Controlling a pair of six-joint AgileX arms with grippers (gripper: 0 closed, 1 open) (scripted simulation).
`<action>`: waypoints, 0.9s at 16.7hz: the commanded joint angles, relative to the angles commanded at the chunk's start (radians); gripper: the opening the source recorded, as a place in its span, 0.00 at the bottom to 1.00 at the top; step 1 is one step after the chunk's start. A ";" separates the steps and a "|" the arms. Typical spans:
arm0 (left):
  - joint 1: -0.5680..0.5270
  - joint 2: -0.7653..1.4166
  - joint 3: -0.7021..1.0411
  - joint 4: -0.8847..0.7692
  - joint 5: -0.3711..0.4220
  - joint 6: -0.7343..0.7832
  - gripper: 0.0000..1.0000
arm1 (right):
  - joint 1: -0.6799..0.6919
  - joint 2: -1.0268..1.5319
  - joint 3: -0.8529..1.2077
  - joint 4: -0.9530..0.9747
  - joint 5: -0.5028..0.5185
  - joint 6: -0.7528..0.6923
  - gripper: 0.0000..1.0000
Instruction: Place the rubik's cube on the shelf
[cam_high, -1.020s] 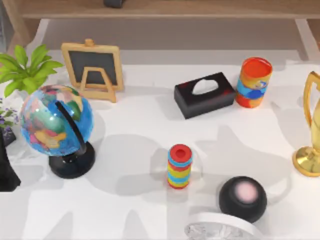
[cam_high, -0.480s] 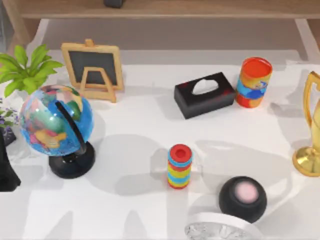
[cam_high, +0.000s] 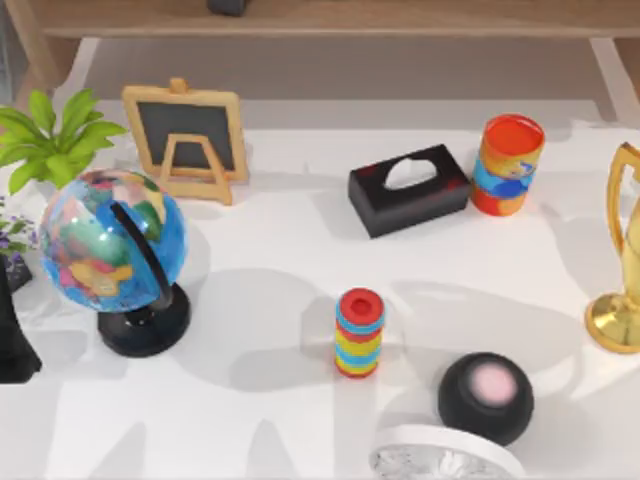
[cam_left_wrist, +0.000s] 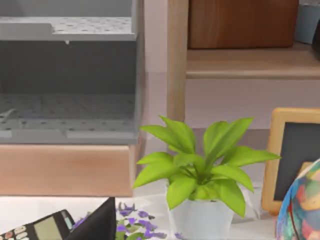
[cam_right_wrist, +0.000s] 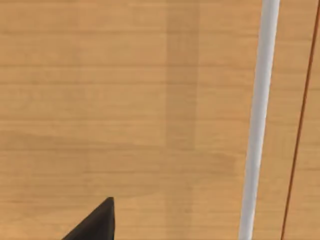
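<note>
The rubik's cube is out of view. The shelf, a long light-brown wooden plank, runs along the back above the white table, with its upright post at the left. In the left wrist view the shelf's plank and post stand behind a green plant. A black part of my left gripper shows near the plant. My left arm sits at the table's left edge. A black part of my right gripper hangs close over light-brown wood.
On the table stand a globe, a small chalkboard easel, a black tissue box, a striped cylinder, a colourful can, a black ball, a gold trophy and a plant. A small dark object sits on the shelf.
Shadows on the table's right side have shifted. None of the objects on the table has moved.
</note>
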 joint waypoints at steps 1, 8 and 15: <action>0.000 0.000 0.000 0.000 0.000 0.000 1.00 | 0.000 0.000 0.000 0.000 0.000 0.000 1.00; 0.000 0.000 0.000 0.000 0.000 0.000 1.00 | 0.016 0.032 0.071 -0.040 0.017 -0.001 1.00; 0.000 0.000 0.000 0.000 0.000 0.000 1.00 | 0.024 0.052 0.115 -0.063 0.024 -0.001 0.92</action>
